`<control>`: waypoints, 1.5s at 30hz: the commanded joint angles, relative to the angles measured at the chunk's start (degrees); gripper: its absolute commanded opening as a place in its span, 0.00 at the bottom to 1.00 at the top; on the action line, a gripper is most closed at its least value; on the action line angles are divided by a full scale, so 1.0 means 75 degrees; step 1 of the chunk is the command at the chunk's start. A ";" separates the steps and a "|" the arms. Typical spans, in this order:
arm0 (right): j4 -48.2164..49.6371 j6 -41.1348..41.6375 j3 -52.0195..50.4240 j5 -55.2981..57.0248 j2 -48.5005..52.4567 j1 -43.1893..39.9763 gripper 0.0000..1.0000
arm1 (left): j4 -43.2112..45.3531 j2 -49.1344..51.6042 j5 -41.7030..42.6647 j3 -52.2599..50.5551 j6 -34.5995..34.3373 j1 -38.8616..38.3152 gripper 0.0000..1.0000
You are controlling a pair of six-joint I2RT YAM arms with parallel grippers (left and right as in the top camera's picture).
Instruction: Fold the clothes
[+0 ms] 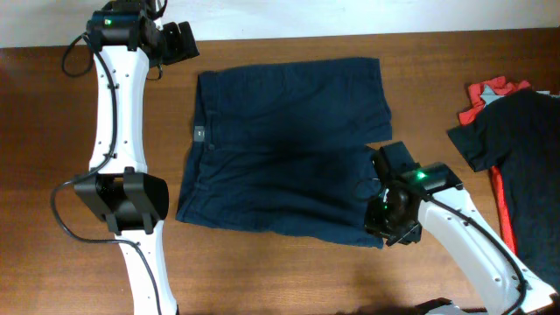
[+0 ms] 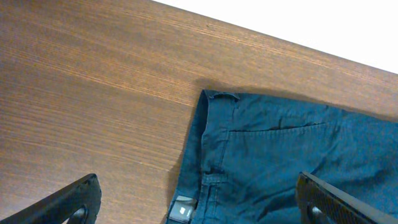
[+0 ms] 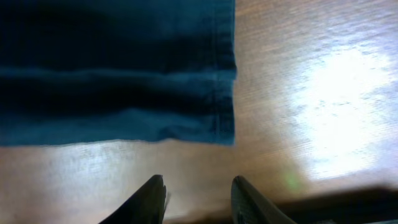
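Dark navy-blue fabric shorts (image 1: 280,149) lie spread flat mid-desk, nearer the far edge than the near one. The waistband (image 1: 199,131) faces the left edge and the two wide legs point toward the right edge. The cloth is plain, with no print. A small grey tag (image 2: 181,210) sits on the waistband, and stitched hems (image 3: 224,74) finish the legs. A few soft creases show, nothing bunched.

Handling, my read: light, limp woven cloth. It will drape and sag from any pinch point and drag on the brown wooden desk (image 1: 289,271) rather than slide cleanly. Not fragile. Best holds look like the doubled edges, meaning a waistband corner and a leg hem corner, since single-layer cloth may slip out.

My left hand (image 1: 184,41) hangs near the far left corner, just off the waistband's far corner, with its fingers spread wide and nothing in them. My right hand (image 3: 196,186) sits at the near leg's hem corner, fingers apart over bare desk, gripping nothing.

A black fabric shirt (image 1: 516,131) over a red garment (image 1: 490,87) lies at the right edge, well apart.
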 commanded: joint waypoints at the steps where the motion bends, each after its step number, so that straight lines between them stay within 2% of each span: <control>1: 0.0487 0.0557 -0.0589 0.0096 -0.0090 0.0026 0.49 | 0.0015 0.0020 -0.0052 0.0017 0.0009 -0.0017 0.99; 5: 0.0804 0.0603 -0.0985 0.0064 -0.0090 -0.0411 0.54 | 0.0015 0.0020 -0.0055 0.0017 0.0009 -0.0015 0.99; 9: 0.1416 0.0440 -0.1647 -0.0446 -0.0090 -0.1425 0.68 | 0.0015 0.0020 -0.0055 0.0017 0.0009 -0.0015 0.99; 13: 0.2323 -0.0149 -0.2186 -0.1684 -0.0090 -0.2043 0.70 | 0.0015 0.0020 -0.0055 0.0017 0.0009 -0.0015 0.99; 16: 0.2366 -0.0152 -0.2247 -0.1833 -0.0090 -0.2232 0.73 | 0.0015 0.0020 -0.0055 0.0017 0.0009 -0.0017 0.99; 22: 0.2396 -0.0044 -0.2259 -0.2801 -0.0090 -0.2247 0.72 | 0.0015 0.0020 -0.0055 0.0017 0.0009 -0.0015 0.99; 29: 0.2468 0.0385 -0.2506 -0.2771 -0.0090 -0.2247 0.72 | 0.0015 0.0020 -0.0055 0.0017 0.0009 -0.0012 0.99; 32: 0.2897 0.0565 -0.2713 -0.2769 -0.0090 -0.2247 0.72 | 0.0015 0.0020 -0.0055 0.0017 0.0009 -0.0015 0.99; 36: 0.3054 0.0746 -0.2809 -0.2806 -0.0090 -0.2247 0.71 | 0.0015 0.0020 -0.0055 0.0017 0.0009 -0.0009 0.99; 37: 0.3060 0.0746 -0.2809 -0.2806 -0.0090 -0.2247 0.68 | 0.0015 0.0020 -0.0055 0.0017 0.0009 -0.0009 0.99; 39: 0.3171 0.0743 -0.2809 -0.2801 -0.0090 -0.2247 0.50 | 0.0015 0.0020 -0.0055 0.0017 0.0009 -0.0012 0.99; 41: 0.3235 0.0740 -0.2809 -0.2798 -0.0090 -0.2247 0.41 | 0.0015 0.0020 -0.0055 0.0017 0.0009 -0.0009 0.99; 45: 0.3284 0.0737 -0.2809 -0.2766 -0.0090 -0.2247 0.41 | 0.0015 0.0020 -0.0055 0.0017 0.0009 -0.0012 0.99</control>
